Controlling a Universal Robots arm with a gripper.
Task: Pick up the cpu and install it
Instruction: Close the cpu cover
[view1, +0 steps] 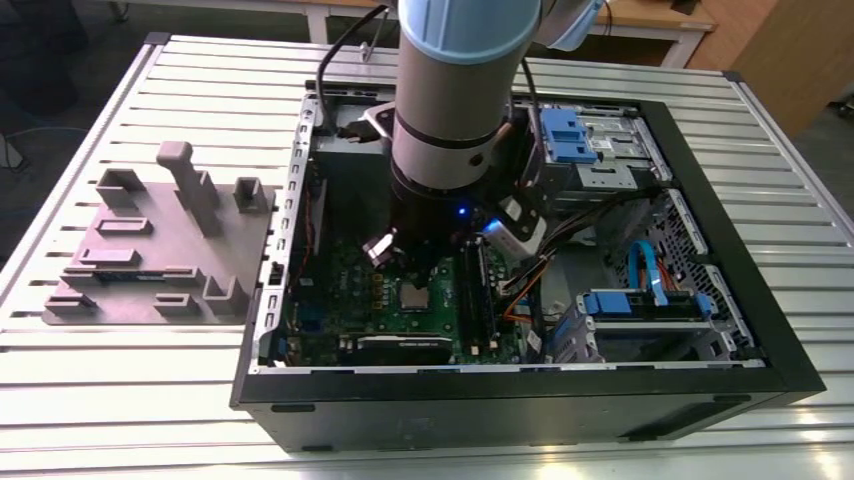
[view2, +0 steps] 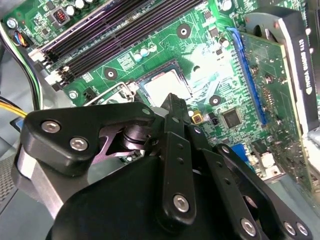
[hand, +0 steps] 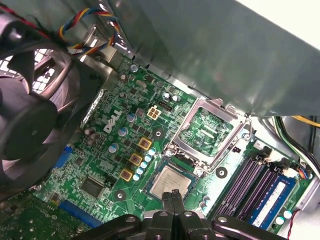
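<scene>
Hovering over board (view1: 334, 275) | gripper (hand: 172, 196) fingers pressed together, empty | cpu (view1: 416, 297) lying flat, six o'clock from fingertips, exterior view

The claw (view2: 172, 102) hides part of the cpu (view2: 165, 86).

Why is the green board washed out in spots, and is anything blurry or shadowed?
Second wrist view: glare whitens the motherboard beside the cpu; the gripper up close looks dark and soft. First wrist view: light is uneven, and the case wall is a blurred grey. Exterior view: the board under the arm lies dim, with a small blue light glowing on the arm.
</scene>
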